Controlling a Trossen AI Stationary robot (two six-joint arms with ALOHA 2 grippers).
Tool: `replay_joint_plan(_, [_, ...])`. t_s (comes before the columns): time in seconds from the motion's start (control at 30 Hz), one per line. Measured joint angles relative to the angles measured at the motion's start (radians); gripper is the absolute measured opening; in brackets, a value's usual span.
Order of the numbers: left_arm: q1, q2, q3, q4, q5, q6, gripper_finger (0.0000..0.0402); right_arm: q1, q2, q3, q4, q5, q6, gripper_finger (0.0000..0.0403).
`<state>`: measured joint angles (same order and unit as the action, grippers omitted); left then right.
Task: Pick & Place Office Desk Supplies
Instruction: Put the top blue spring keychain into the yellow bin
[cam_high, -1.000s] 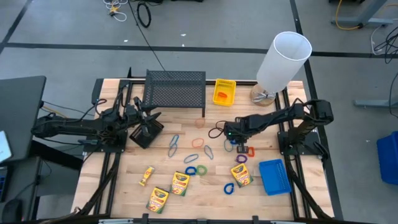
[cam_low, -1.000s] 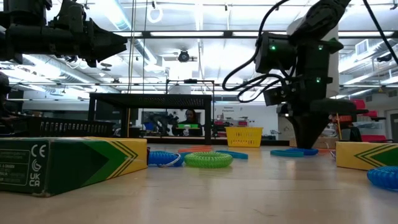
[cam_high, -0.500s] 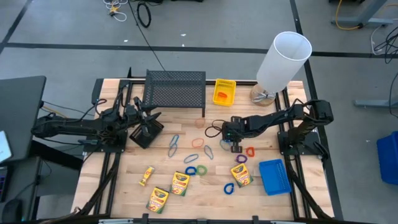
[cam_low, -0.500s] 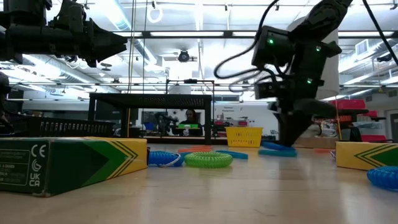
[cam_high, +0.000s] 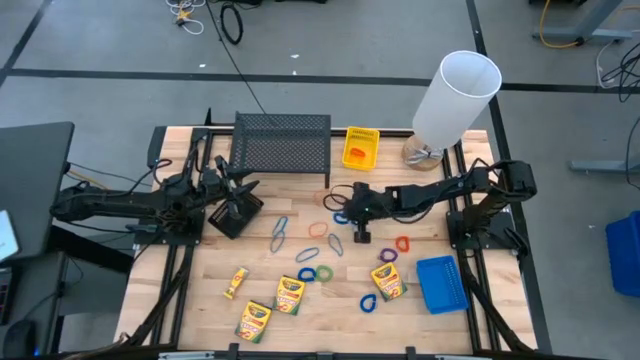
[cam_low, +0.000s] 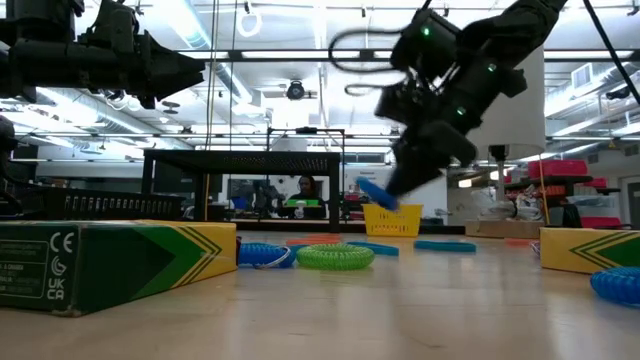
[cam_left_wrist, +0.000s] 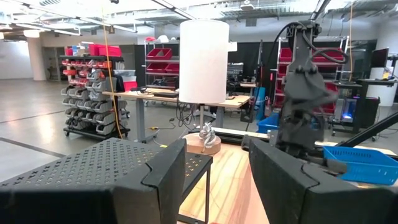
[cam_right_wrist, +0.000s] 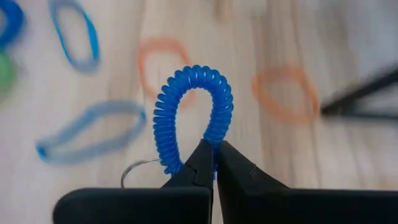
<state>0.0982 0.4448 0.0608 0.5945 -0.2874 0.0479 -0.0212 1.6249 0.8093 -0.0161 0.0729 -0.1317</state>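
R jaws: R gripper (cam_right_wrist: 213, 163) pinched tight on blue coil loop (cam_right_wrist: 193, 112); raised off surface (cam_high: 300, 320), mid-table.
Loop pos: sticks straight out ahead of the tips, long axis in line w/ the fingers; a thin metal ring hangs at its base beside the jaws.
Key relation: yellow bin (cam_high: 360, 147) lies beyond the jaws, toward far edge; blue bin (cam_high: 441, 283) back behind, near side. Prob. drop target is one of these, can't tell which.
Nearer arm: R, by far.
L jaws: L gripper (cam_left_wrist: 214, 180) part open, empty, parked beside black mesh rack (cam_high: 281, 143), well apart from loop.
Other loops: scattered on surface below/around R jaws.
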Motion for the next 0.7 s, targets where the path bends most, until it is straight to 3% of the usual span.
replay_joint_plan(0.2, [0.000, 0.000, 0.000, 0.000, 0.000, -0.004, 0.0181, -0.013, -0.001, 0.001, 0.220, -0.103, -0.050, 0.0004])
replay_joint_plan(0.5, [0.000, 0.000, 0.000, -0.006, 0.001, -0.006, 0.0181, -0.091, -0.002, 0.001, 0.505, -0.452, -0.064, 0.0004])
replay_joint_plan(0.6, [0.000, 0.000, 0.000, -0.010, 0.001, -0.006, 0.0181, -0.129, -0.003, 0.001, 0.568, -0.457, -0.060, 0.0003])
replay_joint_plan(0.7, [0.000, 0.000, 0.000, -0.010, 0.001, -0.007, 0.0181, -0.166, -0.003, 0.001, 0.589, -0.389, -0.057, 0.0001])
